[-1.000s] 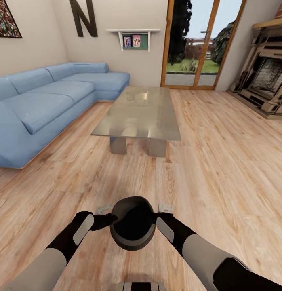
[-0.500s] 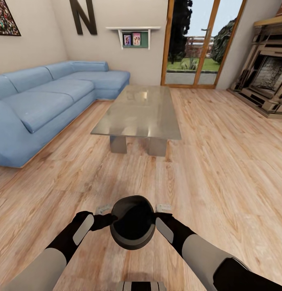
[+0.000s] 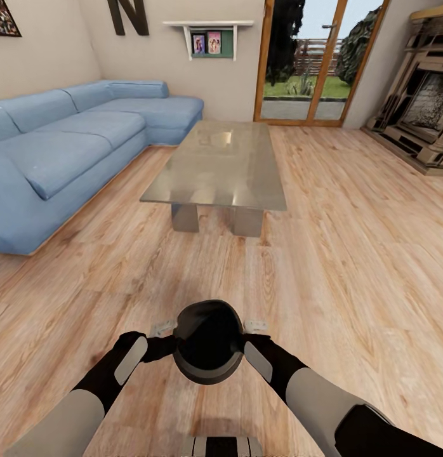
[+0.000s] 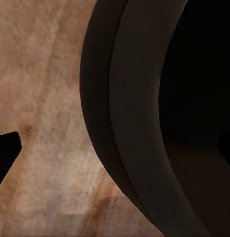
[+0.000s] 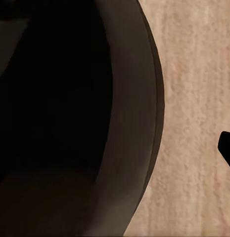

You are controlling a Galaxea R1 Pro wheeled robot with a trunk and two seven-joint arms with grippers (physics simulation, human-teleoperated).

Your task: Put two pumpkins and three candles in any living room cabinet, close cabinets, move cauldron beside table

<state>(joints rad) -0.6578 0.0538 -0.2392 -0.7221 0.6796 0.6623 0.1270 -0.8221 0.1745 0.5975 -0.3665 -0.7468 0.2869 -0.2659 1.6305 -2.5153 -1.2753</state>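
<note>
**Cauldron held between both arms, short of the table**

Light wood-plank floor (image 3: 348, 241) runs across the living room. A blue corner sofa (image 3: 69, 152) stands along the left wall, and glazed doors (image 3: 307, 60) at the far end give onto a garden. An ornate fireplace (image 3: 428, 108) sits at the far right. A wall shelf (image 3: 209, 35) carries two small pictures.

The table (image 3: 218, 165), glass-topped on slab legs, stands mid-room with nothing on it.

The cauldron (image 3: 207, 343) is carried low in front of the trunk, mouth up, above the floor and well apart from the table's near end. The left pincer (image 3: 163, 337) is against its left side and the right pincer (image 3: 254, 335) against its right side, so the pot sits clamped between the two.

Both wrist views show the dark curved rim close up over the planks. Whether each pincer's own jaws are spread or closed I cannot tell.
</note>
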